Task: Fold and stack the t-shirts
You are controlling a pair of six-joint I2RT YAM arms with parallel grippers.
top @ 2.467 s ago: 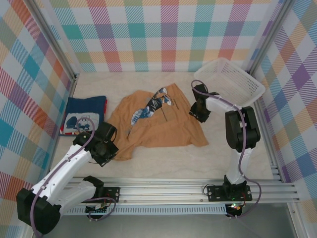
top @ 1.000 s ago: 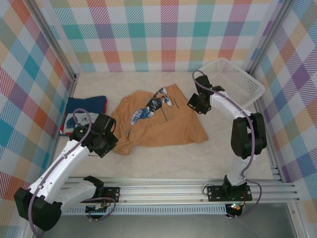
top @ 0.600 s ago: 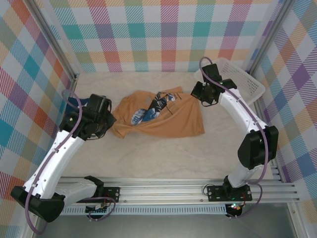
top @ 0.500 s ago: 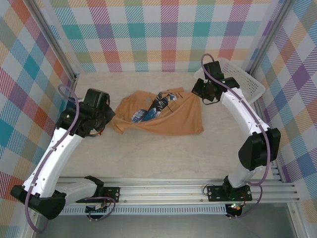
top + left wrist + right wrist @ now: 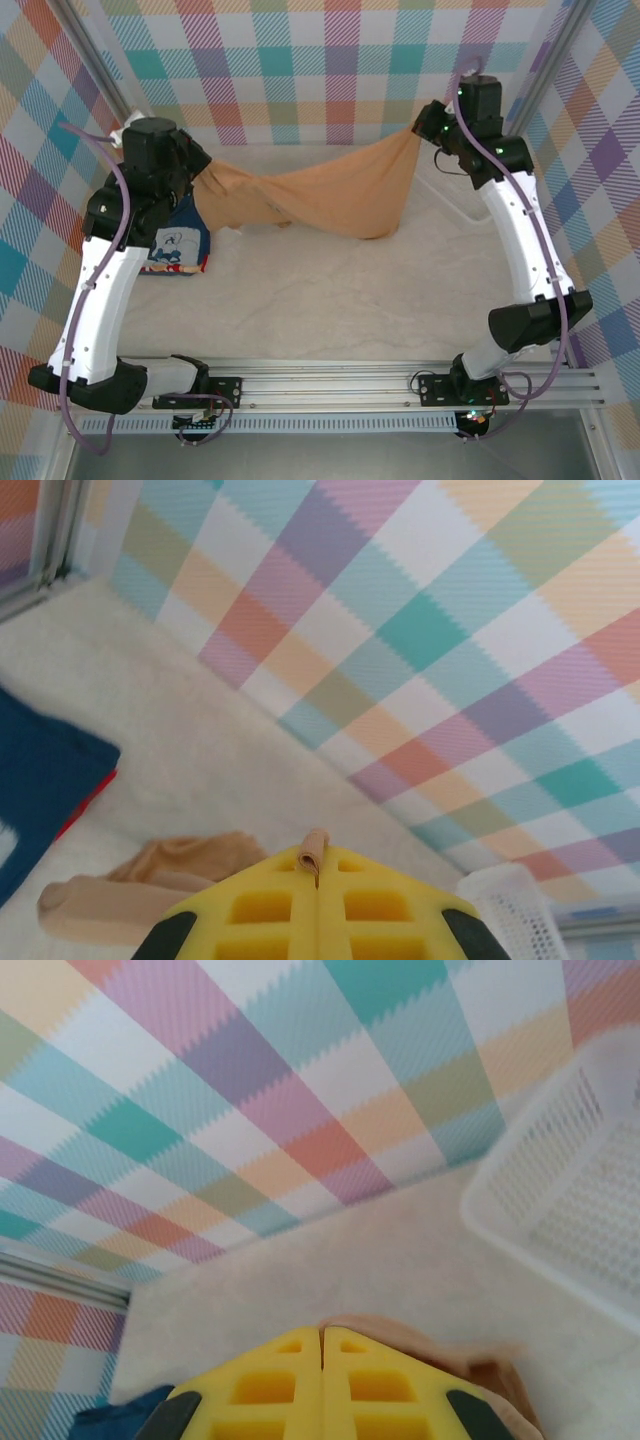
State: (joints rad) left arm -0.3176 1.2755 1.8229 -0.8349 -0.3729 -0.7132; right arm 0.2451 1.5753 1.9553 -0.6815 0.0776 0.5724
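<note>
The tan-orange t-shirt (image 5: 320, 195) hangs stretched in the air between both raised arms, and its lower edge sags toward the table. My left gripper (image 5: 197, 178) is shut on the shirt's left corner. A curl of tan fabric (image 5: 316, 846) pokes out between the closed yellow fingers (image 5: 270, 910), and more of the cloth droops below it. My right gripper (image 5: 418, 134) is shut on the right corner, where tan cloth (image 5: 470, 1360) bulges just past its fingertips (image 5: 360, 1355). The navy t-shirt (image 5: 178, 246) lies folded on the table at the left, under my left arm.
The white mesh basket (image 5: 570, 1200) stands at the back right, close to my right gripper, and its corner (image 5: 510, 905) appears in the left wrist view. Checked walls (image 5: 320, 70) enclose the table on three sides. The aluminium rail (image 5: 330, 385) runs along the near edge.
Both arms have risen and swung back and outward. They have lifted the tan-orange shirt off the table and pulled it taut between them. The navy shirt has stayed put.
</note>
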